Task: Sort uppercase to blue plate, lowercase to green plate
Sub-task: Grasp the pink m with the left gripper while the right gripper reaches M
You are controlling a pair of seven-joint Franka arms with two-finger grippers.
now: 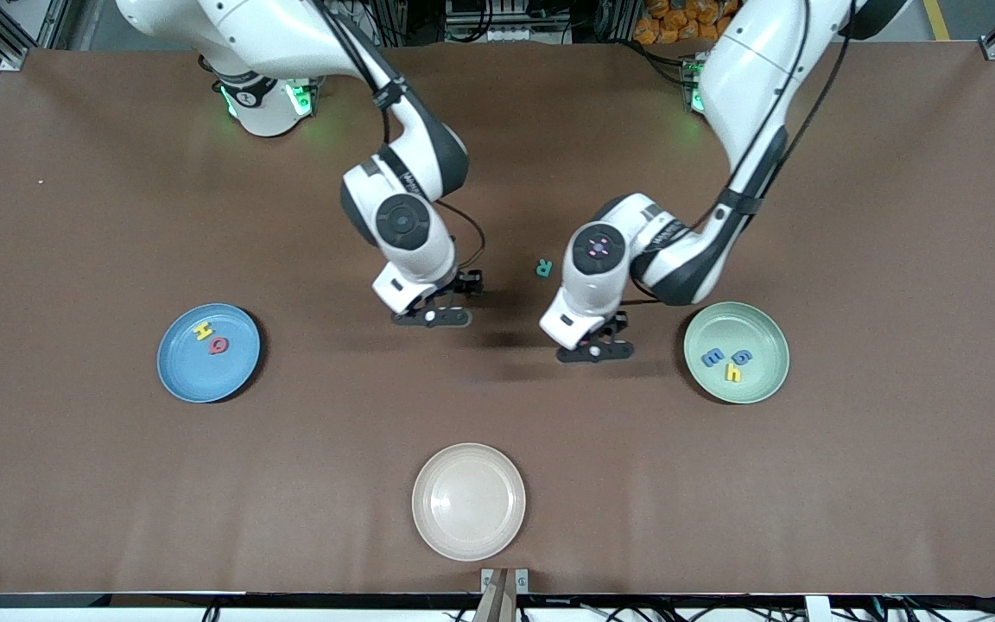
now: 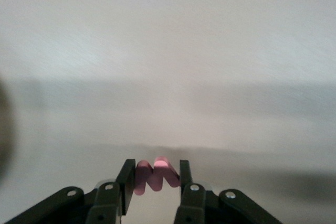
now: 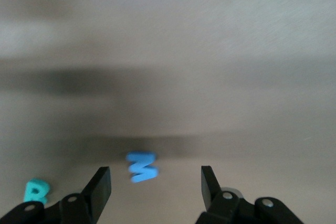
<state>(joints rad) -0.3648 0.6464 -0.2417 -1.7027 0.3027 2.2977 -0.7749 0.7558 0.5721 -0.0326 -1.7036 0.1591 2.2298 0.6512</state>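
Left wrist view, left pincer (image 2: 155, 178) clamped on foam red w (image 2: 153, 175), right wrist view, right pincer (image 3: 156, 184) apart over zigzag blue W (image 3: 142, 166)

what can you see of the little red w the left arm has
The red w looks pale pink in the left wrist view, a small thick foam letter with rounded zigzag strokes. It lies flat, clamped between the two black fingers of the left pincer, one finger pressing each end. Its whole shape shows between the fingers. It is held over bare brown table, between the plates. In the front view the pincer hides it.
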